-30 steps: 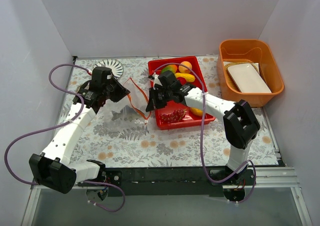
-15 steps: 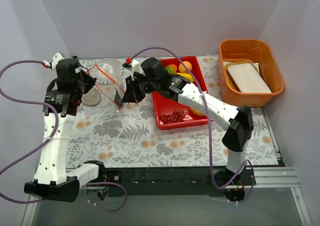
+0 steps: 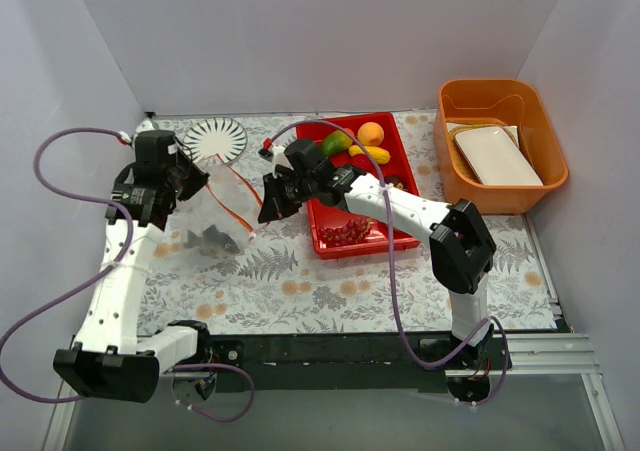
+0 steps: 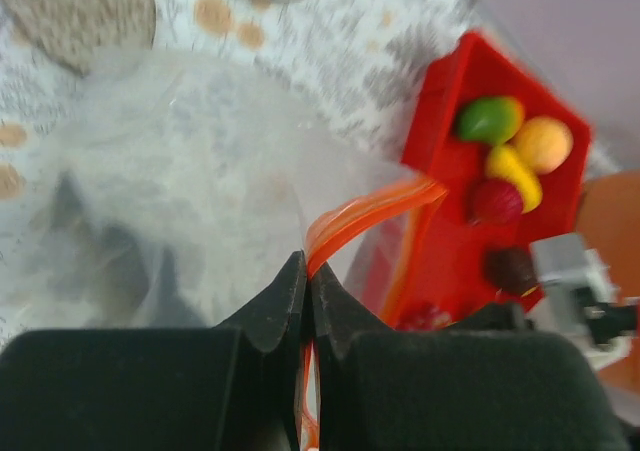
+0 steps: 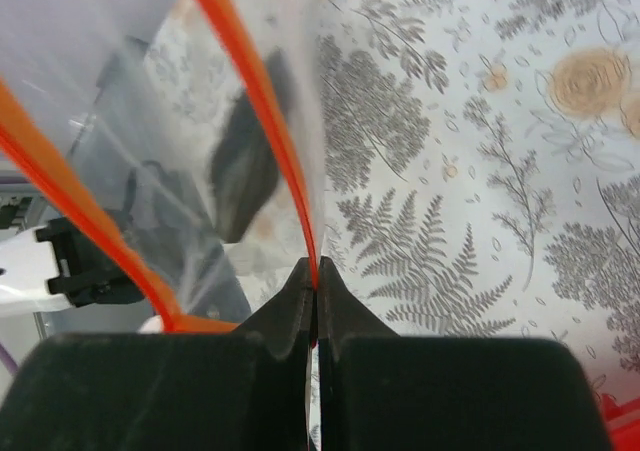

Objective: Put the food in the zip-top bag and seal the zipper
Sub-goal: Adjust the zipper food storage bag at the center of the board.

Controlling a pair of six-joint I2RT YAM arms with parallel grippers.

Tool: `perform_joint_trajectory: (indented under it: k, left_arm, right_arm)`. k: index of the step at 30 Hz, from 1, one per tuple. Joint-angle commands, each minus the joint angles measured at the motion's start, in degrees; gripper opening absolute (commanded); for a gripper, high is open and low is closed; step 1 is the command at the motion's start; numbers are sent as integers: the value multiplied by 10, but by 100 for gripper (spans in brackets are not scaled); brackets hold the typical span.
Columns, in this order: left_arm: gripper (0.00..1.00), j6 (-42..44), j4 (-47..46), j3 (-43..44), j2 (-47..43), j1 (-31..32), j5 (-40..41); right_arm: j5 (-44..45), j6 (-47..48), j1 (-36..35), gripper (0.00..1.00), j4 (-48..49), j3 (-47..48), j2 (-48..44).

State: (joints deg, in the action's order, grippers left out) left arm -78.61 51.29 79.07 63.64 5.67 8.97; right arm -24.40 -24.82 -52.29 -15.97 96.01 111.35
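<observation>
The clear zip-top bag (image 3: 218,211) hangs between my two grippers above the floral mat, its mouth spread. Its orange-red zipper strip (image 3: 238,196) runs between them. The left gripper (image 3: 190,184) is shut on one side of the strip (image 4: 355,216). The right gripper (image 3: 268,203) is shut on the other side (image 5: 262,101). The silver fish (image 3: 212,239) lies inside the bag, a dark shape in the right wrist view (image 5: 245,161). A mango (image 3: 337,143), an orange fruit (image 3: 371,133), a yellow fruit (image 3: 375,155) and red grapes (image 3: 346,233) lie in the red tray (image 3: 405,233).
An orange bin (image 3: 545,179) holding a white dish (image 3: 497,156) stands at the far right. A striped round plate (image 3: 218,138) lies at the back left. The right forearm crosses over the red tray. White walls enclose the mat on three sides.
Both grippers have gone up and then partly back down with the bag held between them. The fish now hangs lower in the bag, near the mat. The striped plate is uncovered.
</observation>
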Motion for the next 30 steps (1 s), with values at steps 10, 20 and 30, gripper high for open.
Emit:
perform_joint_trajectory:
  k: [10,20,30]
  left_arm:
    - [12,-8,-158,-194,54,-4,-221]
    - [43,-6,-175,-223,26,9,-261]
    - [48,-74,-182,-262,-3,111,-158]
  right_arm:
    - [19,-29,12,1,32,-59,17]
    - [37,-46,18,1,29,-55,18]
    - [39,-52,19,1,26,-41,15]
